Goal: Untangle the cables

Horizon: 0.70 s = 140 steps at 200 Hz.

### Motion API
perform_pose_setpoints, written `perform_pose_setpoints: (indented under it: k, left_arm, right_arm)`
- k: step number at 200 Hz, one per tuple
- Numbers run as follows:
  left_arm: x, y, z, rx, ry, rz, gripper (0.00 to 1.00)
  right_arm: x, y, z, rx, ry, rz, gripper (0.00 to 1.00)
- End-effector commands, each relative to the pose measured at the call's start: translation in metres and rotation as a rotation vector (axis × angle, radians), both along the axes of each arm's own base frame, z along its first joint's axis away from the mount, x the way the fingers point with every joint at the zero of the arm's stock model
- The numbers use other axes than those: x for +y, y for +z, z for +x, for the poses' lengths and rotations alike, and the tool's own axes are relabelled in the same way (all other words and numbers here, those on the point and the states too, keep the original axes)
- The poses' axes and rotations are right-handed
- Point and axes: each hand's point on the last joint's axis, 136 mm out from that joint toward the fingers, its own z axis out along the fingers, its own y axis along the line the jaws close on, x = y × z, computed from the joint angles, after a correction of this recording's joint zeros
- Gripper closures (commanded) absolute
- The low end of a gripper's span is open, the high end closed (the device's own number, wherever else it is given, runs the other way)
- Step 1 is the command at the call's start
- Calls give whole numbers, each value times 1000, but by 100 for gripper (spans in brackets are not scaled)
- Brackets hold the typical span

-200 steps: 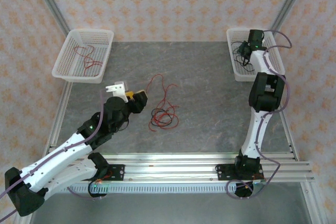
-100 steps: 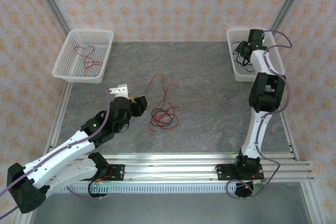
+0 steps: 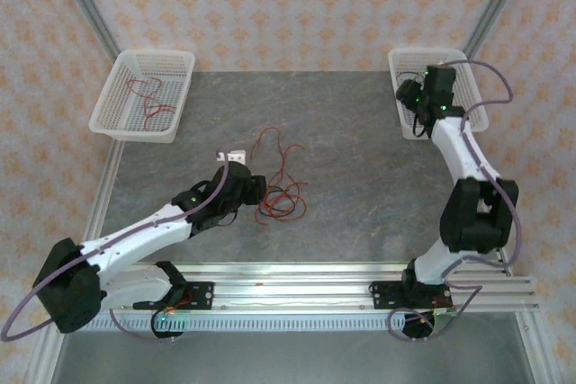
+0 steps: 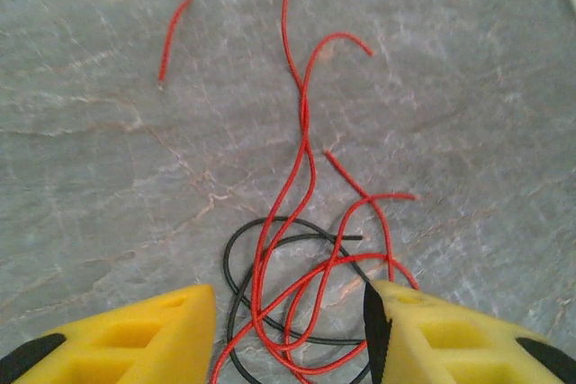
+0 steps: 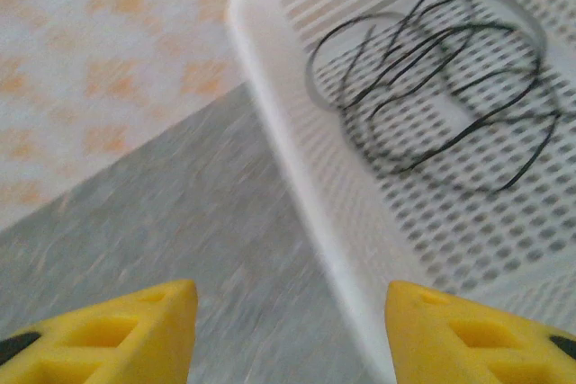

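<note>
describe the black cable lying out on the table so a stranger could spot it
On the grey table, find the tangle of thin wires in the middle. The black cable is the small dark coil at its near end; the other strands there are red cables.

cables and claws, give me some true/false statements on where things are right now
1. The left basket holds a red cable. True.
2. The cable in the right basket is red. False: it is a black cable.
3. The tangle on the table is all red strands. False: red and black strands are looped together.
4. The left claw is open, with the tangle on the table below its fingers. True.
5. The right claw is gripping the black cable. False: it is open and empty, by the right basket's rim.
</note>
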Motion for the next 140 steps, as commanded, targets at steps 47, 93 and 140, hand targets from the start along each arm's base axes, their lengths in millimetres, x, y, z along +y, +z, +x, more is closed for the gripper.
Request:
perform_pose_setpoints:
  k: [47, 93, 140]
  left_arm:
    - [-25, -32, 28, 110, -194, 27, 50]
    - [-31, -50, 51, 154, -269, 67, 51]
    - [-31, -68, 72, 183, -263, 165, 53]
  right_arm:
    - [51, -29, -74, 26, 216, 64, 43]
    - [69, -37, -105, 39, 278, 122, 44]
    - [69, -29, -120, 18, 275, 132, 44]
